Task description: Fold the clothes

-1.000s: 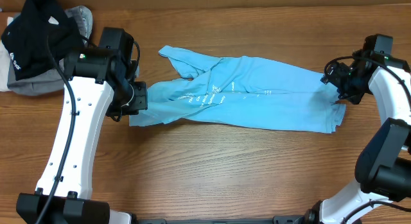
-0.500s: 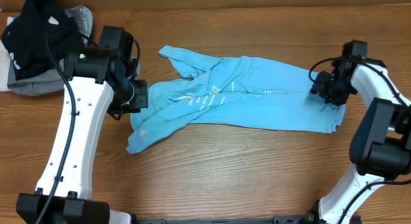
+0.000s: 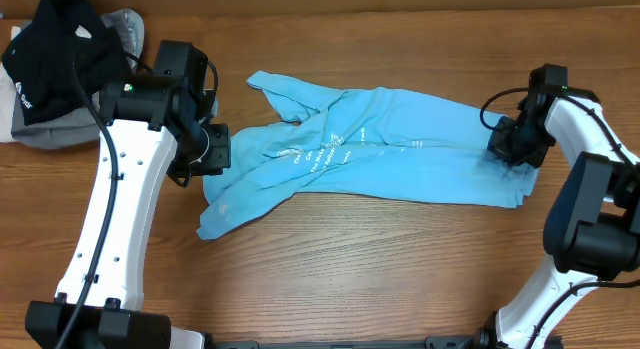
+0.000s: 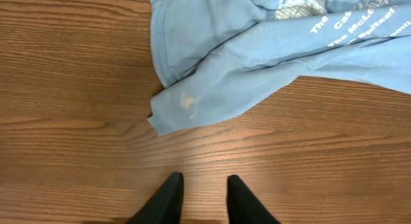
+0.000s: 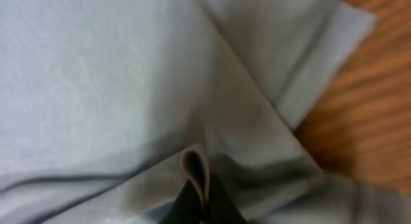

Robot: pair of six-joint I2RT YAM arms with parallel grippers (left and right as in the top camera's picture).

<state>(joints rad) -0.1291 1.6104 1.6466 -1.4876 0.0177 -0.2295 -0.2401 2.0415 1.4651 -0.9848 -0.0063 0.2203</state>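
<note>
The clothes, a light sky-blue T-shirt (image 3: 370, 154) with white lettering, lie crumpled and stretched across the middle of the table. My left gripper (image 3: 207, 151) hovers at the shirt's left end. In the left wrist view it is open (image 4: 204, 180) over bare wood, with nothing between its fingers, and the shirt's loose corner (image 4: 186, 105) lies just ahead of it. My right gripper (image 3: 507, 146) sits on the shirt's right end. In the right wrist view it is shut (image 5: 199, 189) on a small raised fold of blue fabric (image 5: 194, 165).
A black garment (image 3: 55, 49) lies on a grey garment (image 3: 125, 29) at the back left corner, behind the left arm. Bare wooden table (image 3: 350, 259) runs along the front of the shirt.
The left gripper has opened and let the shirt's left corner drop onto the table. The right gripper has moved left onto the shirt's right end and closed on a fold.
</note>
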